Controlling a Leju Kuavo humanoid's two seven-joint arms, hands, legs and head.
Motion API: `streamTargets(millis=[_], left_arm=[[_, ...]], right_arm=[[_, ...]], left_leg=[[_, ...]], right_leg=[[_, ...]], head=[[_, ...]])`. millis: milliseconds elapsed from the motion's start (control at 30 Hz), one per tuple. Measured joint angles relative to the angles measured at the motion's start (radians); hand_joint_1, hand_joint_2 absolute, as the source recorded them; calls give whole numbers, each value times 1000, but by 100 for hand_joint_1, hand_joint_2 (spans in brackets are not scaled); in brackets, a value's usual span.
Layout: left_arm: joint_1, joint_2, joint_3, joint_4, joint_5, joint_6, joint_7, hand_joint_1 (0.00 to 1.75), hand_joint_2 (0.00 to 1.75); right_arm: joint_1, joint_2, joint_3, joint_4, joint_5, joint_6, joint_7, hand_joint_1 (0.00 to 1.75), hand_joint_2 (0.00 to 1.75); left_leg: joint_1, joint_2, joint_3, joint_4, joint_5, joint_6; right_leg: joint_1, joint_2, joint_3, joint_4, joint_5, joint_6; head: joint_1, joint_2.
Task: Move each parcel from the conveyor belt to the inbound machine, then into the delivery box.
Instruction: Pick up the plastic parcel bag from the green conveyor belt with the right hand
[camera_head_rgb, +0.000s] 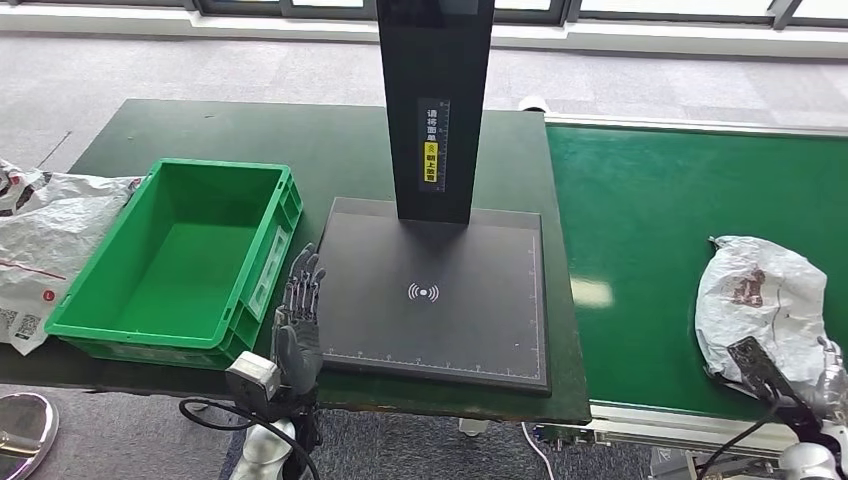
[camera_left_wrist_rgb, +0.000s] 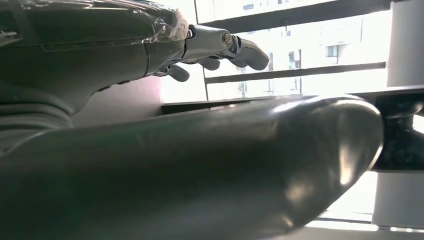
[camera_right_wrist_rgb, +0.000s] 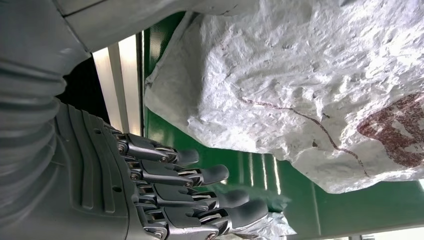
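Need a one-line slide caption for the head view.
White parcel on green conveyor belt, right hand beside it; scanner pad and green crate wait.

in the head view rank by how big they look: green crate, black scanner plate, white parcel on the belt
1. black scanner plate
2. green crate, close behind; its depth makes this unsure
3. white parcel, clearly smallest
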Motion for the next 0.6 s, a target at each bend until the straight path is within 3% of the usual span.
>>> streamTargets(millis=[267,500,600], left_arm=[[-18,-1,0,39,26,-1,0,0,0],[-27,-4,7,69,19,-5,0,0,0],[-27,-6,11,78,7,-9,3,0,0]], right_arm=[[-92,5,0,33,50,31,25,0,175],[-101,46,4,57,73,57,15,0,175],[-102,62,14,68,104,93,50,0,175]], left_leg=[[0,0,0,0,1,0],[0,-2,0,0,1,0],[0,-2,0,0,1,0]], right_leg=[[0,0,0,0,0,0],[0,-1,0,0,1,0],[0,-1,0,0,0,1]], head=[[0,0],[0,0],[0,0]])
